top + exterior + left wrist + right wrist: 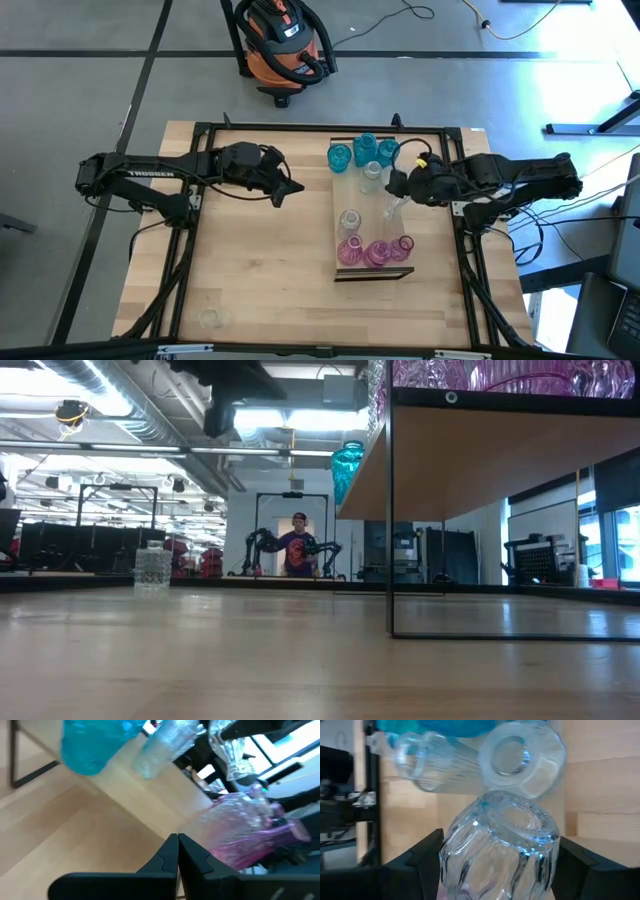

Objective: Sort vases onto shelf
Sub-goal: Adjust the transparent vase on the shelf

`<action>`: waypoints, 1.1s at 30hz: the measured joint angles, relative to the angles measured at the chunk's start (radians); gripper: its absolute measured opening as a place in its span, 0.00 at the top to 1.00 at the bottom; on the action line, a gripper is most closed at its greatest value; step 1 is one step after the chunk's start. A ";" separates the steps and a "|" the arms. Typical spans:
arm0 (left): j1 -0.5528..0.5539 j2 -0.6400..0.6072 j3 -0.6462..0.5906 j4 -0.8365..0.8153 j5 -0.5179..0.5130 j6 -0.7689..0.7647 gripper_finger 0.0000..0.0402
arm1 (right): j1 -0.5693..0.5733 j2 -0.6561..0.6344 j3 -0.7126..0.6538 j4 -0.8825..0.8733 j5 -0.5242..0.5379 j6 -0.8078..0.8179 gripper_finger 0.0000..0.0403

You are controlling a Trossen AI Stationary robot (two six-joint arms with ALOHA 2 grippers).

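The shelf [372, 200] is a light-wood board on a thin black frame, right of the table's middle. Teal vases [364, 150] stand at its far end and pink vases [376, 252] at its near end. Three clear vases [349, 218] stand between them. My right gripper [398, 186] is over the shelf's right edge, shut on another clear vase [500, 845]. My left gripper [291, 188] hovers left of the shelf with its fingers [177, 855] shut and holds nothing. One more clear vase [208, 318] stands on the table's near-left corner. My right gripper pinches the clear vase's body [465, 865] between its two fingers [427, 857], one on each side. It reaches in from the table's right side, slanting down. The vase [392, 210] is tilted, its free end pointing down toward the shelf board; whether it touches the board, I cannot tell.
The low view shows the shelf [450, 460] raised above the tabletop on black legs [389, 520]. An orange-and-black shop vacuum [283, 45] sits on the floor beyond the far edge. A person [297, 550] stands in the room behind. Bare tabletop [260, 270] lies left of the shelf.
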 joint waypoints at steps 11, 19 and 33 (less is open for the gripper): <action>-0.059 0.000 0.013 0.464 0.154 0.266 1.00 | 0.000 -0.001 0.135 0.281 -0.063 -0.184 0.37; -0.161 0.004 0.225 0.230 0.027 0.931 1.00 | -0.045 0.011 0.134 0.689 -0.217 -0.170 0.38; -0.260 0.049 0.371 0.142 -0.364 1.573 0.93 | -0.141 0.150 0.132 1.068 -0.448 -0.030 0.37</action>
